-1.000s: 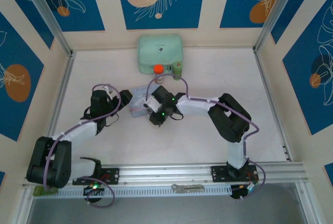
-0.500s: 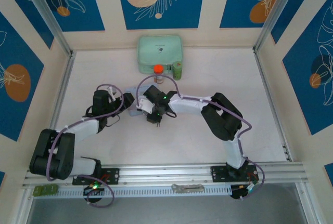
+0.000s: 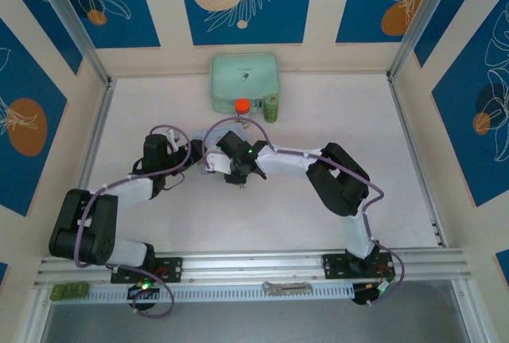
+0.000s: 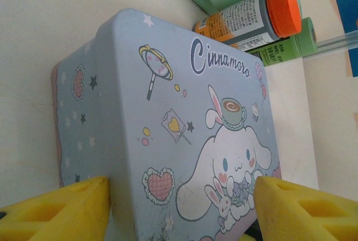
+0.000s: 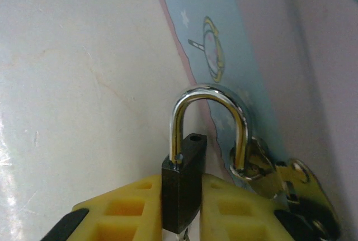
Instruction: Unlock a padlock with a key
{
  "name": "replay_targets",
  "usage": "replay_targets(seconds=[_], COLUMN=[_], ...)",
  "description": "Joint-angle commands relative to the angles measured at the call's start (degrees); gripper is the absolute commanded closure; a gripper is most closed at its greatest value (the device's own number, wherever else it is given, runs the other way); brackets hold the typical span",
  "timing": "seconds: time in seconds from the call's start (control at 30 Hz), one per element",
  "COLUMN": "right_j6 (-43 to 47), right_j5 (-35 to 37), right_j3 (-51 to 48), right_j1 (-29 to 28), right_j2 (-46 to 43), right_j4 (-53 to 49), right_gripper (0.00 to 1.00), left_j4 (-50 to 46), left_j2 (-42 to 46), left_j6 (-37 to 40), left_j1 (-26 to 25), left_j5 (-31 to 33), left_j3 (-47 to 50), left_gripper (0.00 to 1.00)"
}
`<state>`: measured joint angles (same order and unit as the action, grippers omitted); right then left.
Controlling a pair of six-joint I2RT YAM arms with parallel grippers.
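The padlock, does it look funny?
Yes. The padlock, pinched in the right gripper, has one end of its silver loop out of its hole, so it looks unlocked. That free end seems hooked through the latch of the blue tin.

One padlock, one blue tin, one green case, and two bottles: one orange-capped bottle, one green-capped bottle.

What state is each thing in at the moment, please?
tin, lid shut.
padlock, unlocked: shackle sprung out of the body, free leg at the tin's hasp.
right gripper, shut on the padlock body.
left gripper, astride the tin, contact unclear.
orange-capped bottle, capped.
green bottle, capped.
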<state>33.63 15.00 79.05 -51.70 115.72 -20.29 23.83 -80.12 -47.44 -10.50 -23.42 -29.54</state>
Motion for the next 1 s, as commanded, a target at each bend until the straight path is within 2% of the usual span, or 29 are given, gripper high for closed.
replay_targets(seconds=[0.0,0.17,0.43,0.7,0.87,0.97], right_j6=[4.1,3.1,-2.7,-3.3,-8.1,-14.3], right_j5=[-0.7,-2.3,-10.0,-11.8,-13.2,-14.1], right_j3=[0.3,-0.7,-4.9,-7.0,-8.5,-11.1], right_j1=[-0.5,0.0,1.4,1.8,2.7,3.9], right_j2=[-0.5,-1.3,-6.5,-8.2,-11.4,-15.1], right_j4=[3.6,5.4,8.5,10.5,10.3,9.9], right_gripper=[1.0,1.0,1.0,1.0,1.0,1.0], left_j4=[-1.1,-2.5,-4.3,-4.8,-5.8,-7.1], left_j2=[0.0,1.4,3.3,3.4,5.3,7.9], left_j6=[1.1,1.2,0.7,-0.2,-1.1,-1.2], left_j1=[0.3,0.4,0.7,0.9,1.6,2.1], left_j5=[-3.4,-2.7,0.4,1.0,3.5,6.5], left_j3=[-1.8,-1.7,-1.0,-1.0,0.0,0.9], left_gripper=[0.34,0.33,0.25,0.23,0.21,0.18])
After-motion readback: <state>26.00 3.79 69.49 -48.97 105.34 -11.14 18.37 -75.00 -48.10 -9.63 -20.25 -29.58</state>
